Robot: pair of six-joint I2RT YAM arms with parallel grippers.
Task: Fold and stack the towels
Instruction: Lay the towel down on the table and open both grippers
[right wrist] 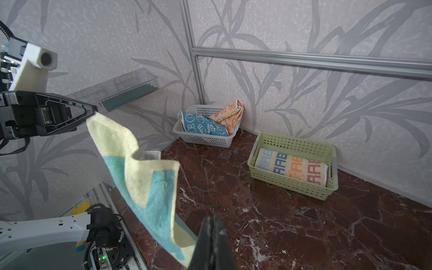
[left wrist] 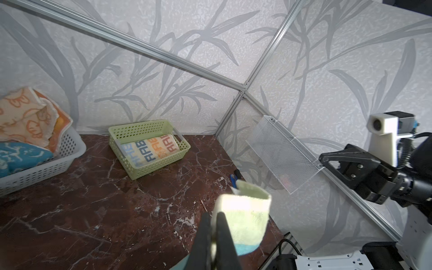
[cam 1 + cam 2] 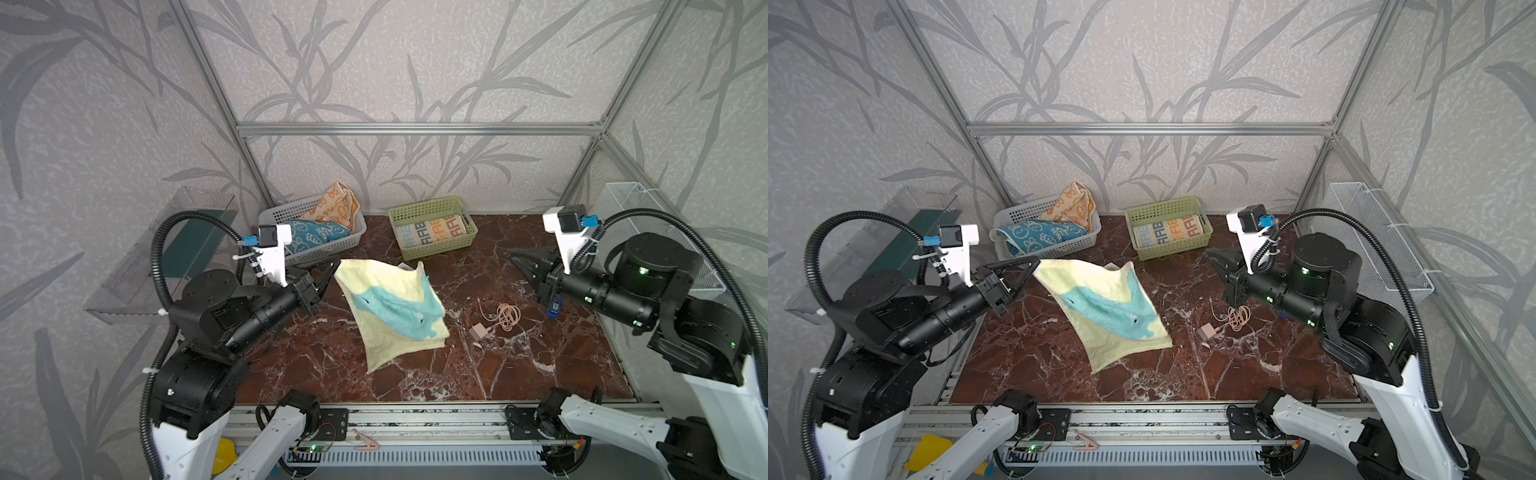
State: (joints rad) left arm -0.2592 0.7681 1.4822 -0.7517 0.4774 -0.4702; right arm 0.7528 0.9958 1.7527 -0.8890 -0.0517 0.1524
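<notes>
Left claw (image 3: 336, 266) pinches one corner of the yellow whale towel (image 3: 388, 307), which hangs over the middle of the table (image 3: 519, 365). Right claw (image 3: 515, 257), pressed together, holds nothing. We should catch the neighbouring top corner before spreading it flat.

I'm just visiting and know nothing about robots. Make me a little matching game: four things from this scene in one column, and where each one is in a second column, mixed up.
Things
1. yellow whale towel
2. striped RAB towel
3. blue bunny towel
4. pink charger

Places
A. in the white basket
B. lying loose on the marble table
C. held up by a corner in the left end effector
D. folded in the green basket

Pairs: 1-C, 2-D, 3-A, 4-B
</notes>
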